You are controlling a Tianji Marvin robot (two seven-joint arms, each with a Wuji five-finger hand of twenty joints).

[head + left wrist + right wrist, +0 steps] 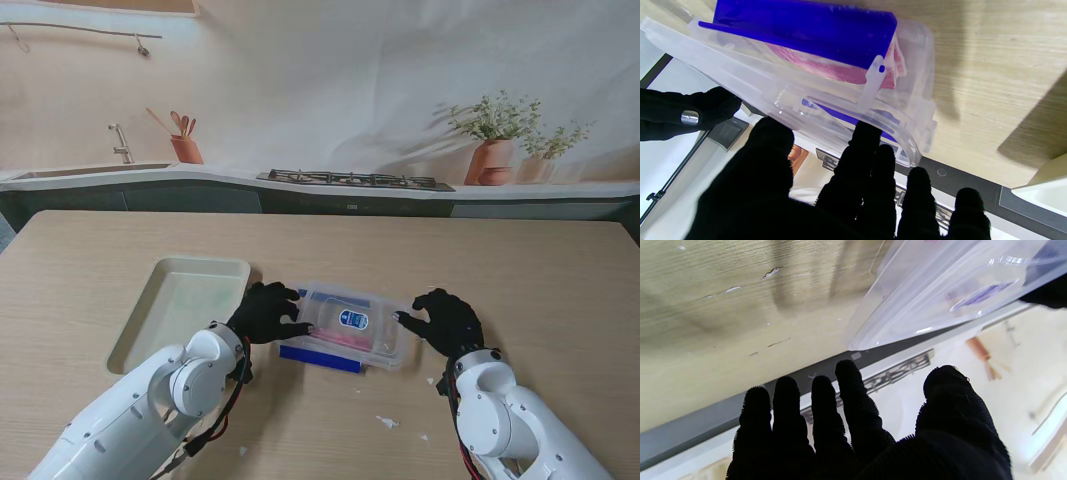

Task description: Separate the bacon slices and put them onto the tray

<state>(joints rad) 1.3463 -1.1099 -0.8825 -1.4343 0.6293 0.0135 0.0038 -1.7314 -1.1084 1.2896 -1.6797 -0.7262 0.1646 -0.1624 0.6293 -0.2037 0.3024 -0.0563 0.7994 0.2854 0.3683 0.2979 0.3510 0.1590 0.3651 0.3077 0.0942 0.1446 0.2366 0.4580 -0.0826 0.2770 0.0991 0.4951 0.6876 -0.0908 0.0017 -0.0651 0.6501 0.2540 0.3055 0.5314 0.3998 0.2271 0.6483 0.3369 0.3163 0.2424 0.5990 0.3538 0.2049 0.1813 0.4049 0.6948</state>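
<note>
Bacon slices (853, 68), pink and flat, are lying inside a clear lidded plastic box (350, 325) with a blue clip, sitting near me at the middle of the light wooden table (520, 270). White crumbs (386, 422) are lying on the table nearer to me than the box. The black-gloved left hand (268, 312) is resting against the box's left end, fingers spread and touching the lid edge; whether it is actually gripping I cannot tell. The black-gloved right hand (443, 318) is hovering just beside the box's right end, fingers wide apart and holding nothing. Left of the box, the pale cream rectangular tray (135, 335) is lying just beside the left hand. Farther off, a grey counter with a gas hob (355, 180) is running along the wall.
</note>
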